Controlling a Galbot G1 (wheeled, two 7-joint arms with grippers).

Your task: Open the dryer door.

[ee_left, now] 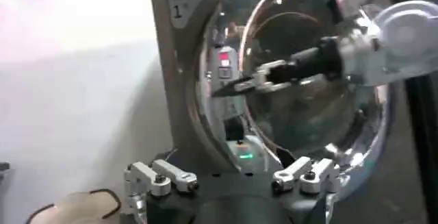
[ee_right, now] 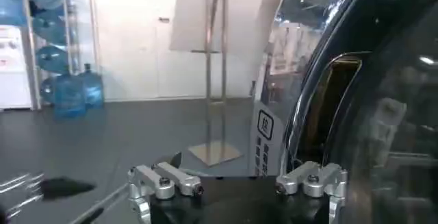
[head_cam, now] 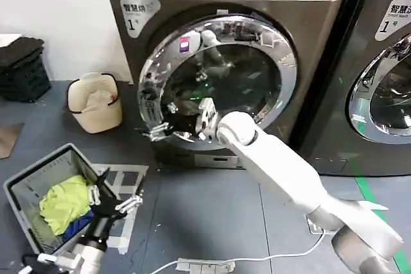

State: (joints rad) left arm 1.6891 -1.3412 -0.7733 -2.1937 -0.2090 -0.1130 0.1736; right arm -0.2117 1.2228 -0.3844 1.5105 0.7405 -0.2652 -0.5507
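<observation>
The dryer door (head_cam: 284, 56), a wide chrome ring around dark glass, sits on the bronze-grey machine marked "1" and stands slightly ajar at its left edge. My right arm reaches up from the lower right. The right gripper (head_cam: 158, 134) is at the door's lower left rim, open, its fingers beside the chrome edge. From the left wrist the door (ee_left: 308, 109) bulges outward with the right gripper (ee_left: 229, 88) at its rim. From the right wrist, the right gripper (ee_right: 238, 190) has the door's edge (ee_right: 301, 109) alongside. My left gripper (head_cam: 117, 201) (ee_left: 233, 185) hangs open low, far from the door.
A grey basket (head_cam: 26, 187) of yellow-green laundry stands at the lower left, under my left gripper. A cream bin (head_cam: 96, 101) and a black crate (head_cam: 22, 65) stand left of the dryer. A darker neighbouring machine (head_cam: 385, 81) is on the right. A power strip (head_cam: 205, 264) lies on the floor.
</observation>
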